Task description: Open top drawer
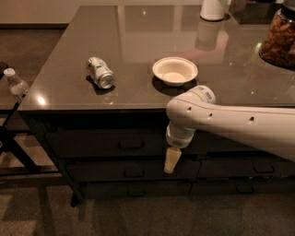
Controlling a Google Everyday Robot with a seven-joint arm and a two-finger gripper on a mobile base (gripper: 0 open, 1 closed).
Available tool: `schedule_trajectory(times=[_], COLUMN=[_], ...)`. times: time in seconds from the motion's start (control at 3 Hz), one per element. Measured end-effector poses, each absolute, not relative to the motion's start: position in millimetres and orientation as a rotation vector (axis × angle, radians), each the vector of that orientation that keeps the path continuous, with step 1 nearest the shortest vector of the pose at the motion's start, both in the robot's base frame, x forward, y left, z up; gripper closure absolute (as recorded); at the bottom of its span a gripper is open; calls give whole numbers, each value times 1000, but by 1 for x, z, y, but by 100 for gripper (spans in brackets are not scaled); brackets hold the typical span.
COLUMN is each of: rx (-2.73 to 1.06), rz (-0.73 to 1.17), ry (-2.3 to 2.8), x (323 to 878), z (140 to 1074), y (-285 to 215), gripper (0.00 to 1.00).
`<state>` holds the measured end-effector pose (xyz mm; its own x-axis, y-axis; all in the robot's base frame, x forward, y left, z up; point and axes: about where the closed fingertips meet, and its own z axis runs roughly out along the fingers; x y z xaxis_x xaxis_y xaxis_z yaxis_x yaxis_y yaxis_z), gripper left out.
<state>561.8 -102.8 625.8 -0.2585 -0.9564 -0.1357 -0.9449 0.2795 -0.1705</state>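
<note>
The top drawer [92,143] is a dark flat front just under the counter edge, shut, with a small bar handle [131,144] at its middle. My white arm reaches in from the right across the drawer fronts. The gripper [171,161] hangs below the wrist with its yellowish tip pointing down, in front of the drawer fronts and to the right of the handle. It is not on the handle.
On the grey counter [138,41] lie a tipped can [100,72] and a white bowl [174,71]. A white container [213,9] and a jar of nuts [279,39] stand at the back right. Lower drawers [120,171] sit beneath. A bottle [16,83] stands at left.
</note>
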Motion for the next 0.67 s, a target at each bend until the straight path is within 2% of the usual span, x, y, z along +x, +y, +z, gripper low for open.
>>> schedule_trajectory(times=[0.67], rx=[-1737], rz=[122], ry=[2379], x=[514], z=[651], y=[-113], gripper=[0])
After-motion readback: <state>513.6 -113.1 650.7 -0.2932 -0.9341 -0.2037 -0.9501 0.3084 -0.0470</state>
